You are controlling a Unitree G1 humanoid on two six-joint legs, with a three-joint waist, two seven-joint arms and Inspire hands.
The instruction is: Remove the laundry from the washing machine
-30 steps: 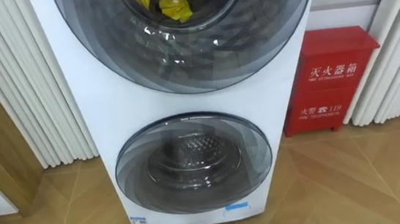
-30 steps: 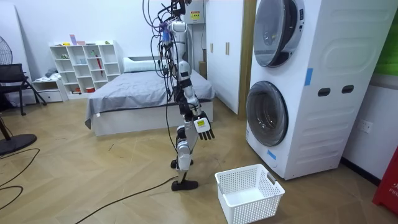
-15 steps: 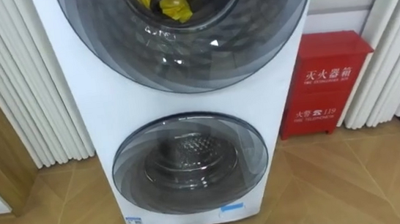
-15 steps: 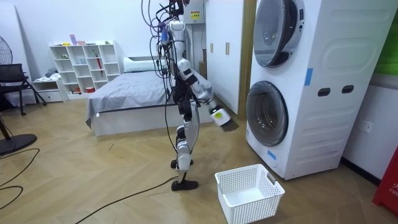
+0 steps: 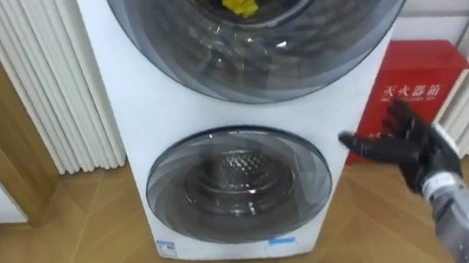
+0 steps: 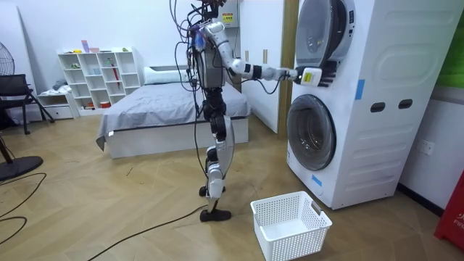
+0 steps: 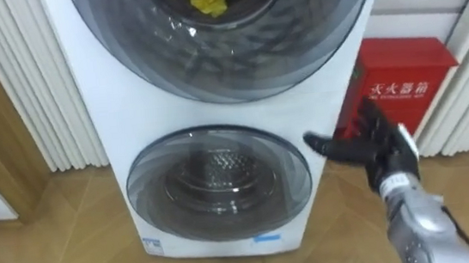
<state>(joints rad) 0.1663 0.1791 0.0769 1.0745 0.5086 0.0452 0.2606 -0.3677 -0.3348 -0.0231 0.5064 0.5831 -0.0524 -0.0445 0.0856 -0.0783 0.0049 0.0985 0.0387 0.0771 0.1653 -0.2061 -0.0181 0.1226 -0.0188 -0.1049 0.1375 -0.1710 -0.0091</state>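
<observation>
Even bright indoor light, white glints on the upper door glass [image 5: 240,53], soft floor shadows, source perhaps overhead

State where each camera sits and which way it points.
Left eye view: on the robot's head, looking down at the stacked washing machines; open right hand right of the lower door.
Right eye view: same head, slightly aside; same scene, same hand.
Room view: off in the room, side-on; whole robot, arm stretched toward the machines, basket on the floor.
All share machines and right hand.
</observation>
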